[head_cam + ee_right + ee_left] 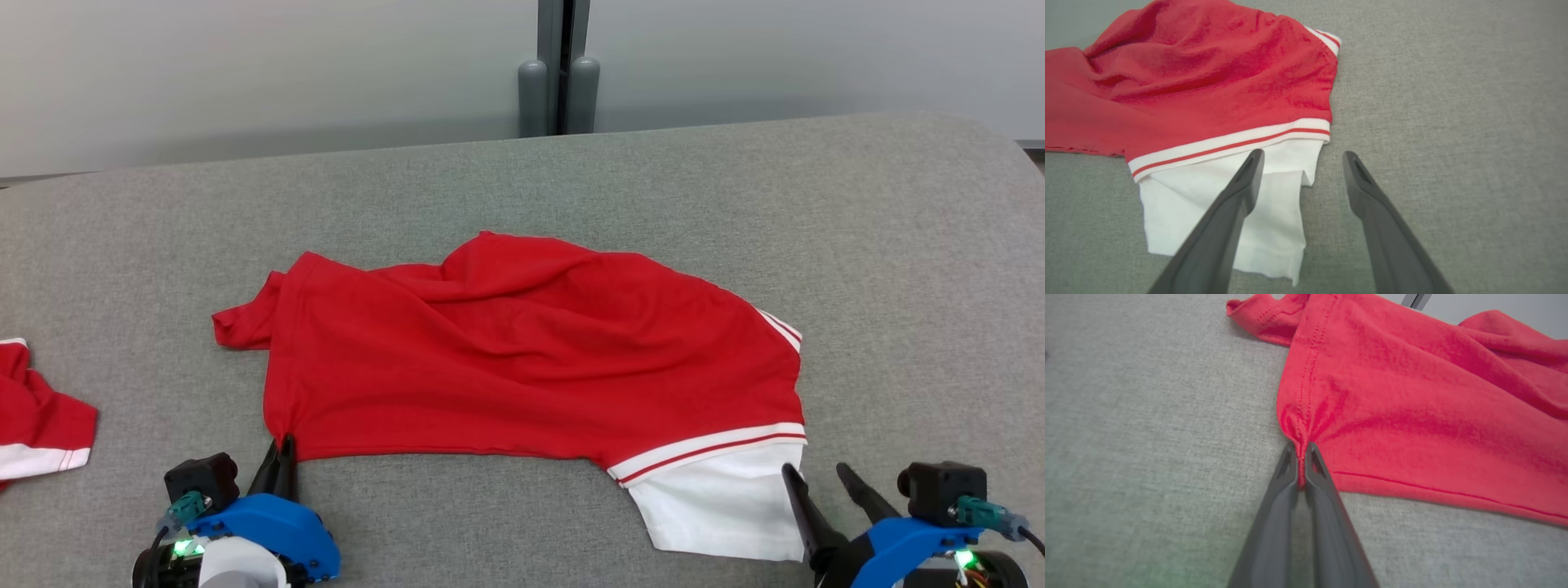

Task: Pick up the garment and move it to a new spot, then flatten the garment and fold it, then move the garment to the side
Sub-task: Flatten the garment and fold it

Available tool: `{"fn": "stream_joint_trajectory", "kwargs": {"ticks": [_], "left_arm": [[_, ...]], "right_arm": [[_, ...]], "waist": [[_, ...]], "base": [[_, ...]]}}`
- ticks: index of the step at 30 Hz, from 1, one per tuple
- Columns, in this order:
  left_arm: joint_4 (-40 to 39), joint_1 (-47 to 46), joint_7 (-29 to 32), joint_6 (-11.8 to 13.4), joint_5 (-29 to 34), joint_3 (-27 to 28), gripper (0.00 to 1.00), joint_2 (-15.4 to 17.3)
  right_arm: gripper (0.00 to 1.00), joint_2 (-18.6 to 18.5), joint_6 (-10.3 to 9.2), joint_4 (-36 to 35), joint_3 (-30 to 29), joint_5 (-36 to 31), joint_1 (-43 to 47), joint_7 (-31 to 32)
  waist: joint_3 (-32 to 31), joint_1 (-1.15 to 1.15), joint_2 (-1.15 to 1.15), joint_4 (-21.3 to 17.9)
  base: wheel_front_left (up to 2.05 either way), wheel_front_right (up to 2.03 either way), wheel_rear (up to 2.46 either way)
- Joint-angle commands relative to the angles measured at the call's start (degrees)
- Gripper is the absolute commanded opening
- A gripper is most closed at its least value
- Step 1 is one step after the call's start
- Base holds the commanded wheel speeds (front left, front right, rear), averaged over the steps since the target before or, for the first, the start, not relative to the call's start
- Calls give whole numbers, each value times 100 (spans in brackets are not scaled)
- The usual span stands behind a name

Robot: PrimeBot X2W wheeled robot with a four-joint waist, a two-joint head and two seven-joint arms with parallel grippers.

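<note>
The garment (522, 359) is a red shirt with a white, red-striped band and a white panel (718, 506), lying rumpled across the middle of the grey table (571, 171). My left gripper (283, 447) is shut on the garment's near left corner; in the left wrist view the red cloth (1412, 416) bunches between the two dark fingers (1274, 506) of the left gripper (1301, 447). My right gripper (812, 469) stands open at the garment's near right corner. In the right wrist view its left finger (1237, 196) lies over the white panel (1180, 204), the right gripper (1303, 154) gaping with nothing pinched.
Another red piece of cloth with a white band (33, 425) lies at the table's left edge. Beyond the table's far edge stand a pale wall and a grey post (559, 82).
</note>
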Motion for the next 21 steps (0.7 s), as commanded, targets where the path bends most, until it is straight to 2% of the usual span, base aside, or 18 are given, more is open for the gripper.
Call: {"fn": "stream_joint_trajectory", "kwargs": {"ticks": [1,6,12,21], "left_arm": [[94,208,27,-14,-9,-31,0,-41],[69,268,-71,-29,-76,-18,0,-66],[42,193,-117,-22,-116,-31,0,-66],[29,63,-156,-38,-161,-67,0,-47]], "right_arm": [[100,-2,3,-20,3,-16,94,76],[100,-2,3,-124,53,105,343,371],[100,-3,3,-276,304,-58,480,638],[100,-4,0,99,280,-306,488,1014]], "waist": [[18,0,0,18],[91,0,0,79],[147,0,0,108],[165,0,0,175]], "base": [[0,0,0],[0,0,0],[0,0,0],[0,0,0]]}}
